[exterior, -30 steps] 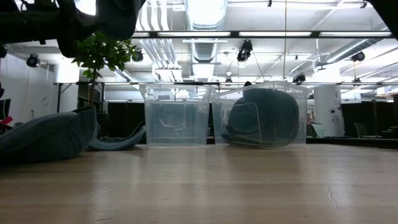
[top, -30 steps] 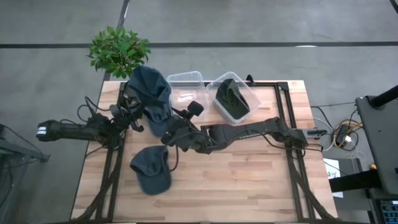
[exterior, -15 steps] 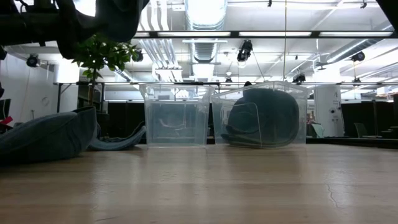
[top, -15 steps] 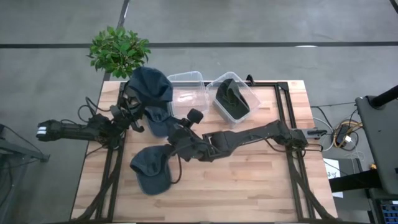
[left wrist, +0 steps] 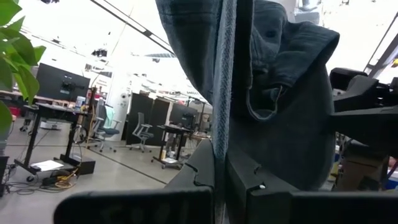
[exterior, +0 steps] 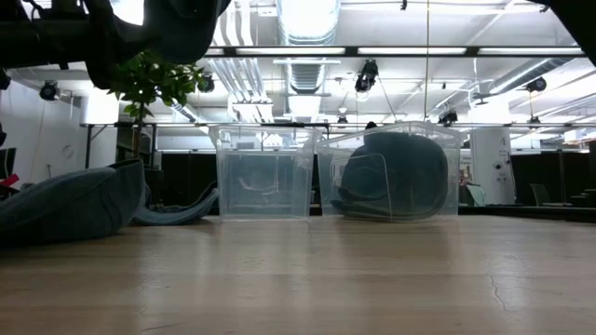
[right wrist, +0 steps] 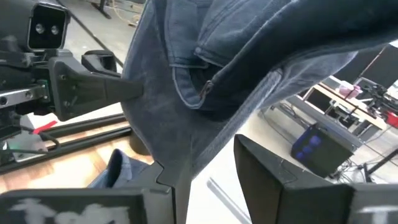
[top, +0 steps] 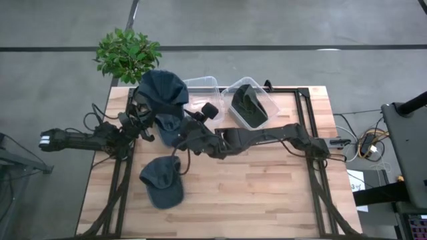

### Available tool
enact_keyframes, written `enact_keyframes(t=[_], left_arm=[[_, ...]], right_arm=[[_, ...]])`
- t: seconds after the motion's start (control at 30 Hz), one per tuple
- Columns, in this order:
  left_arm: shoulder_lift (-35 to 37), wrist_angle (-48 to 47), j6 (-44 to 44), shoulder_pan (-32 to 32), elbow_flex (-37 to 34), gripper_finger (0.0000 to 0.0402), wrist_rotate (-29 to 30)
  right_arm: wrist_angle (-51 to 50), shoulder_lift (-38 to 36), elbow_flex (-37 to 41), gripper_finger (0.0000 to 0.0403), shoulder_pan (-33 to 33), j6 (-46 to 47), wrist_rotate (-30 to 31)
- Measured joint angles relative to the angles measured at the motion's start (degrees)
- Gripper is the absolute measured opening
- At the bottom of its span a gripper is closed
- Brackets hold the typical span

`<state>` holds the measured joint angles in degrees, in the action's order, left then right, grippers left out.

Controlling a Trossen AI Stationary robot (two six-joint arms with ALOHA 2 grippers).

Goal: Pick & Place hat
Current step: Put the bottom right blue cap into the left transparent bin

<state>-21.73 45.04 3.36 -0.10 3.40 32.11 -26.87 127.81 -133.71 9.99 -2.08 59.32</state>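
Note:
A blue denim hat (top: 162, 100) is held up above the table's far left part by my left gripper (top: 141, 115), which is shut on it. My right gripper (top: 181, 134) is open beside the hat's lower part (top: 171, 130); in the right wrist view its fingers (right wrist: 179, 180) stand under the hat's edge (right wrist: 205, 143). A second blue hat (top: 162, 181) lies flat on the table near the left side, also seen in the low view (exterior: 65, 207). A dark hat (top: 248, 107) sits inside the right clear bin. My left gripper (left wrist: 221, 158) pinches a hanging fold of the hat's cloth (left wrist: 224, 118) between its two fingers, coming level from the table's left. The hat is lifted clear of the table. My right gripper's finger stands close against the hat's edge; I cannot tell whether it touches.
Two clear plastic bins stand at the far edge: an empty one (top: 200, 93) and one (top: 263, 100) with the dark hat. A potted plant (top: 127, 53) stands past the far left corner. Bare wood (top: 267, 193) stretches over the near and right parts.
My right gripper moved slightly toward the near edge, then came back toward the far edge, beside the held hat's lower part. The left gripper kept its hold on the hat.

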Motion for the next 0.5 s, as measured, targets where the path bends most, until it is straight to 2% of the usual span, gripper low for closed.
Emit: enact_keyframes(t=[0.27,0.5], left_arm=[[0.0,0.0,-0.2,0.0,0.0,0.0007,0.4],[0.0,0.2,-0.3,0.0,-0.6,0.0007,0.0]], right_arm=[[0.1,-0.1,0.0,0.0093,-1.8,-1.0,-2.6],[0.0,-0.2,-0.1,0.0019,-1.8,-3.1,-2.7]])
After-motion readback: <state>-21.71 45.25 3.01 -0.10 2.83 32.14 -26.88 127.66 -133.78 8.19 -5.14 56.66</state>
